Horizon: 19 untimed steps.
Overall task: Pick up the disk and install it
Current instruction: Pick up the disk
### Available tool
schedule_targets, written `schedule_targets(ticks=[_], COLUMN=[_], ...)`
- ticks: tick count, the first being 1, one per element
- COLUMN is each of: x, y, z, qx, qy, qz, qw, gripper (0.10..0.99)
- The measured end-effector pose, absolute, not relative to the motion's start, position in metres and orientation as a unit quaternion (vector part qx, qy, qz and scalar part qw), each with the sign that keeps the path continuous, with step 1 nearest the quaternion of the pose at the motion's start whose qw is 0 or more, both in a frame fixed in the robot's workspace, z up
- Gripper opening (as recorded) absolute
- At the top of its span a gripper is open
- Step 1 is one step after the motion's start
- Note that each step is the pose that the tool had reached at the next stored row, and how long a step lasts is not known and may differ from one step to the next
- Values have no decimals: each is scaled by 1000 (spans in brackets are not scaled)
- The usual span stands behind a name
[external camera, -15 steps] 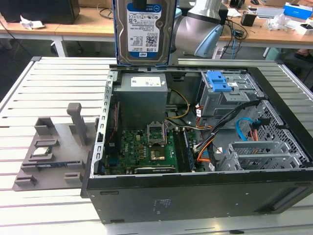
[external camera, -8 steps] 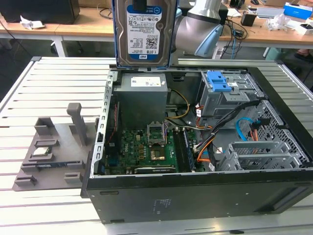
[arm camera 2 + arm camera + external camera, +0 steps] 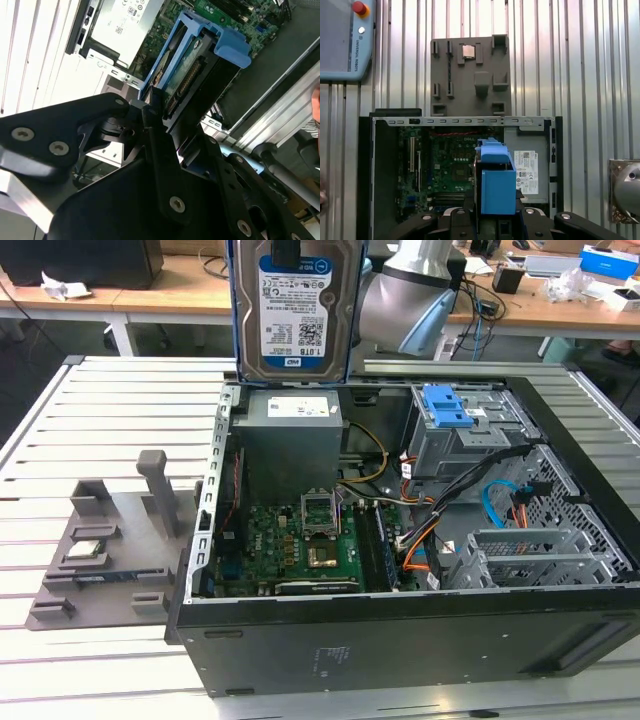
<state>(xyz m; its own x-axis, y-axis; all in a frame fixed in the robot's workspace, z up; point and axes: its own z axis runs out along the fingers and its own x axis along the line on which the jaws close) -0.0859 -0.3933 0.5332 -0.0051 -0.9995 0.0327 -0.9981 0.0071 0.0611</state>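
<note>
1. End effector [image 3: 150, 107] is clamped on one end of the disk [image 3: 293, 315]. In the second wrist view the black fingers [image 3: 156, 102] pinch it at the blue rail.
2. The disk hangs upright in the air over the open computer case [image 3: 400, 640], label toward the exterior camera, roughly above the power supply [image 3: 290, 435].
3. Risk: the grip is on one end only. If it slips, the disk drops onto the power supply or the motherboard [image 3: 290, 540].
4. Risk: the loose cables [image 3: 440, 510] run beside the drive cage [image 3: 450, 410]. A rail could snag on them or on the cage edge, jamming or twisting the disk in the grip.
5. Hidden: the exterior view's top edge cuts off the disk's upper end and the grip.
6. Hard to tell: how much finger sits on the disk, probably not much. The inside of the cage isn't visible, so I can't judge its slot.
</note>
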Motion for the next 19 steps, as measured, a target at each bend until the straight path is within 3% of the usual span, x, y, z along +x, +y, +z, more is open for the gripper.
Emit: schedule_targets(ticks=[15,19], x=[-86,-86], y=[-408,-430], z=[532,532], qx=[705,705], qy=[-709,-709], qz=[-10,-10], qw=[33,33], gripper=[361,361])
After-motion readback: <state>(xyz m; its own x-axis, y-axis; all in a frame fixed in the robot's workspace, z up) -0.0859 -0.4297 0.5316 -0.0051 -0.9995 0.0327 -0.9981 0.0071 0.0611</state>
